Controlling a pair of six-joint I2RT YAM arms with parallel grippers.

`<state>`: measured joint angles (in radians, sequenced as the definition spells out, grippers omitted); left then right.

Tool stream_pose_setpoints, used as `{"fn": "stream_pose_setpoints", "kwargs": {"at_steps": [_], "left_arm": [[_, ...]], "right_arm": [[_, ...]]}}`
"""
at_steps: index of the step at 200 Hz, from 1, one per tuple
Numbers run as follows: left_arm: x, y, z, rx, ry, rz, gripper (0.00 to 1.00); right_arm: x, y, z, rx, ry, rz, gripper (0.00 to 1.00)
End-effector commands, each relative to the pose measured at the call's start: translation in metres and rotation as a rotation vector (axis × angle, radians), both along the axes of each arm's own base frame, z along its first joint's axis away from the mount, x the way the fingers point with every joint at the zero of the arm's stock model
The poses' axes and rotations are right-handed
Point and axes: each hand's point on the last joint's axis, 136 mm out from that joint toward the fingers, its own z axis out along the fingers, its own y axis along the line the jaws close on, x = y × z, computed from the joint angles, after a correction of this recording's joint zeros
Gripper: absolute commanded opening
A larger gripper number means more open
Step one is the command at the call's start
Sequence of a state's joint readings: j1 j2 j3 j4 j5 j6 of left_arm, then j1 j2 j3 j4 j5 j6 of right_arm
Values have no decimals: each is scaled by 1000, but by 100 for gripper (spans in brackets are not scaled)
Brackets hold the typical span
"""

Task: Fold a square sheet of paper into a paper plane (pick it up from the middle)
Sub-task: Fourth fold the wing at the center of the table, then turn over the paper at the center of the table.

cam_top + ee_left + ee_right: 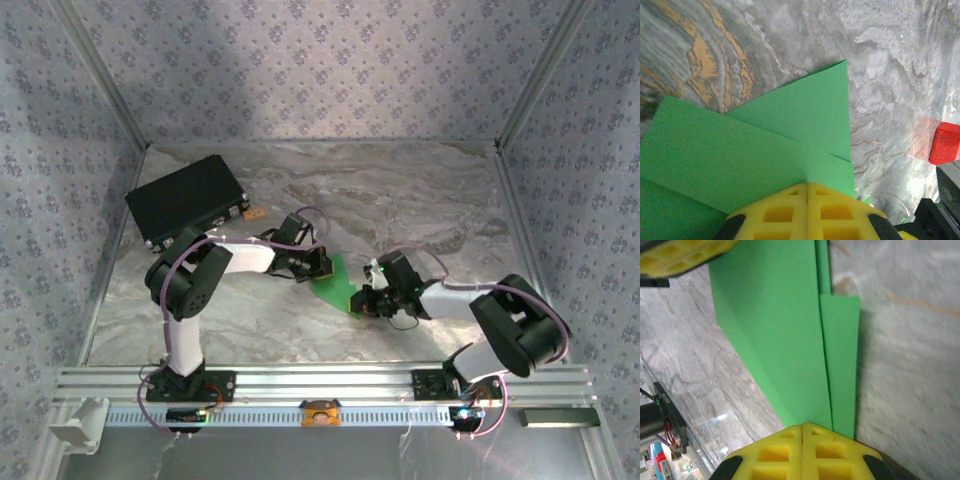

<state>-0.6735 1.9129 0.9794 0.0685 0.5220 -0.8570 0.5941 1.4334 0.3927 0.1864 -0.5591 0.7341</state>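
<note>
The green sheet of paper [337,280] lies on the marble table, folded into overlapping flaps. It sits between my two grippers. In the left wrist view the folded paper [765,145] shows a pointed corner at the top, and my left gripper [806,186] is shut with its yellow tips on the paper's near edge. In the right wrist view the paper [785,330] runs as a long strip with a narrow flap along its right side. My right gripper [802,426] is shut, tips on the paper's end. From above, the left gripper [322,268] and right gripper [362,303] stand at opposite ends of the paper.
A black rectangular case [185,200] lies at the back left, with a small tan piece [253,213] beside it. A small red block [945,144] sits to the right in the left wrist view. Patterned walls enclose the table on three sides.
</note>
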Motion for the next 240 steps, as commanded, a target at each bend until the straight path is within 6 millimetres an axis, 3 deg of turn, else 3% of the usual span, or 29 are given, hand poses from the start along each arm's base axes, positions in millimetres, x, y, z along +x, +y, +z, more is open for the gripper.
{"fn": "stream_pose_setpoints", "kwargs": {"at_steps": [1,33,82,128,149,204,240], "left_arm": [[-5,28,-30,115,56,53,0],[-6,29,-32,114,61,56,0],[-5,28,-31,110,59,57,0],[-5,27,-29,103,59,58,0],[-5,26,-28,96,61,65,0],[-4,23,-26,75,67,71,0],[-4,23,-25,76,67,71,0]], "right_arm": [[-44,-30,-36,-106,164,-39,1],[-57,-46,-39,-130,160,-77,1],[-59,-54,-23,-135,113,-88,2],[-45,-44,5,-84,55,-88,5],[-37,-36,15,-58,48,-88,11],[-20,-22,16,-22,91,-116,35],[-18,-16,10,0,118,-127,34]]}}
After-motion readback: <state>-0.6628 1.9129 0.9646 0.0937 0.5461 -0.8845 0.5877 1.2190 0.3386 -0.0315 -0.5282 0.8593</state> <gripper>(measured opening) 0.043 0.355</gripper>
